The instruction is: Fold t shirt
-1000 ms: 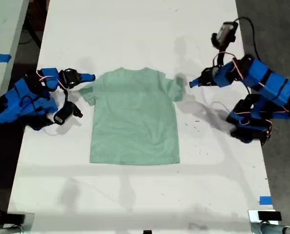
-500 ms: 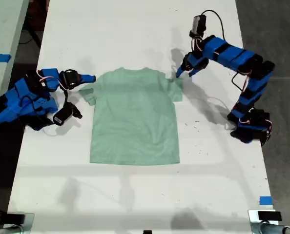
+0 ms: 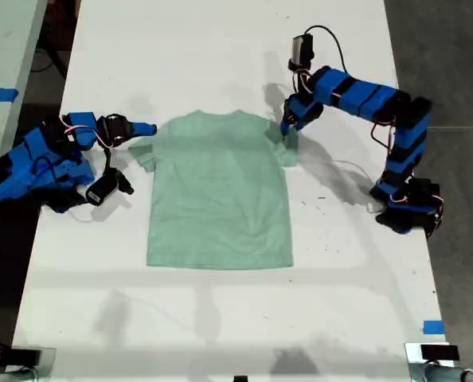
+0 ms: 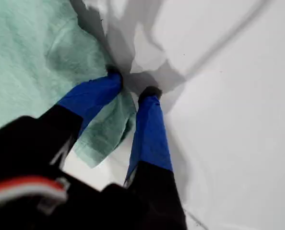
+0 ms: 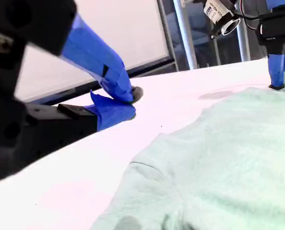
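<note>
The pale mint-green t shirt [image 3: 216, 191] lies flat on the white table [image 3: 220, 48], neck toward the far end. My first gripper [image 3: 287, 127] is down at the sleeve on the exterior view's right. It is open [image 4: 133, 84], one blue finger resting on the sleeve cloth [image 4: 104, 124] and the other on the bare table beside the hem. My second gripper [image 3: 147, 126] rests low on the table just off the opposite sleeve, its blue fingers [image 5: 125, 91] together and holding nothing. The shirt [image 5: 229, 153] fills the second wrist view's foreground.
Both arm bases stand at the table's long edges in the exterior view. Blue tape marks [image 3: 432, 326] sit near the table's near corner on the exterior view's right. A second table [image 3: 5, 48] runs along the exterior view's left, across a dark gap.
My first arm has swung in from beside the sleeve, reached up and over, and lowered its open gripper onto the sleeve's edge. The second arm and the shirt have not moved.
</note>
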You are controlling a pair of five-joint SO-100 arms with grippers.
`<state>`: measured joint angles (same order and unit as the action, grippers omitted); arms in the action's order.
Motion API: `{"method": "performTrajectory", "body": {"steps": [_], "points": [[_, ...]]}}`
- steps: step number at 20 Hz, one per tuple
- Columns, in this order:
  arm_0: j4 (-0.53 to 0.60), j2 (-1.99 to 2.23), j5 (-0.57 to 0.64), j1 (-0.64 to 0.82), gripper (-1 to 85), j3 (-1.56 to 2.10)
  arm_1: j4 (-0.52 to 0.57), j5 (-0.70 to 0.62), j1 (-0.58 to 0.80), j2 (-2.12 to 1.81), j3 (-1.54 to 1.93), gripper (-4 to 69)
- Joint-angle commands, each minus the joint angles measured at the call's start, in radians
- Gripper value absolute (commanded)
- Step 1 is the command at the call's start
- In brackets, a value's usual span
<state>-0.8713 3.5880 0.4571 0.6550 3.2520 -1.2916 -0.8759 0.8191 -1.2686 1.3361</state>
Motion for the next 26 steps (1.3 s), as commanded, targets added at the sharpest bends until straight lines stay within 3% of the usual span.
{"method": "performTrajectory", "body": {"steps": [1,8,12,21,22,23,26], "points": [[0.006,0.009,0.003,-0.011,-0.3,0.038,-0.038,0.023,-0.051,-0.064,-0.066,1.5],[0.006,0.009,0.0,-0.012,-0.3,0.038,-0.14,0.064,-0.058,-0.276,-0.103,1.5],[0.006,0.009,0.0,-0.012,-0.3,0.038,-0.163,0.043,-0.227,-0.255,-0.256,1.5],[0.006,0.009,-0.002,-0.012,-0.3,0.038,0.061,0.028,-0.577,-0.183,-0.308,1.5],[0.006,0.009,-0.002,-0.012,-0.3,0.038,0.08,0.034,-0.598,-0.166,-0.311,2.8],[0.006,0.009,-0.002,-0.012,-0.3,0.038,0.097,0.037,-0.612,-0.146,-0.316,11.3],[0.006,0.009,-0.002,-0.014,-0.3,0.038,0.071,0.057,-0.592,-0.103,-0.327,25.5]]}}
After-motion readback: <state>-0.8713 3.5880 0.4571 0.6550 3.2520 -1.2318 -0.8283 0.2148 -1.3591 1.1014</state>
